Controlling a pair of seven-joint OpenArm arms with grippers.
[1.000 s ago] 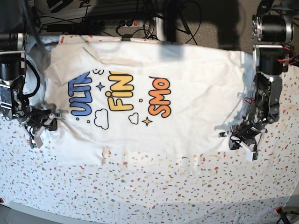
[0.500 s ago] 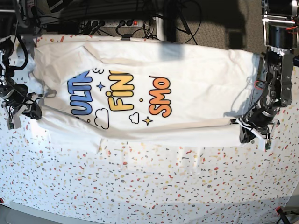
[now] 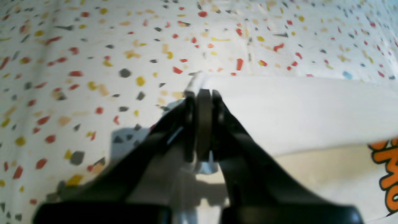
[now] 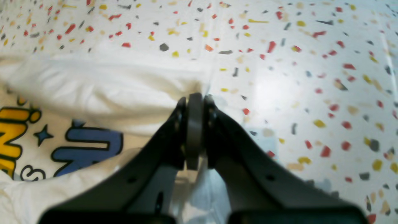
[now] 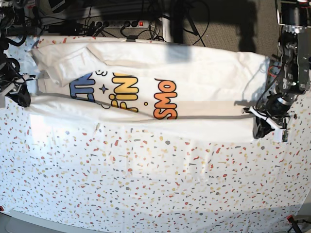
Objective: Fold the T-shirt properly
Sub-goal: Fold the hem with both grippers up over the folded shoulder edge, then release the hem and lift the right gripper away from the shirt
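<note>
The T-shirt (image 5: 160, 97) lies print-up across the far half of the bench, its near long edge doubled over onto itself in a white band that covers the lower part of the lettering. Each end of that band is pinched: the left jaws (image 3: 199, 93) are closed tight on the corner by the orange letters, the right jaws (image 4: 194, 98) closed tight on the corner by the blue ones. The speckled cloth (image 5: 155, 184) covers the bench under the shirt. Behind the far edge sits a power strip (image 5: 116, 24) among tangled cables.
</note>
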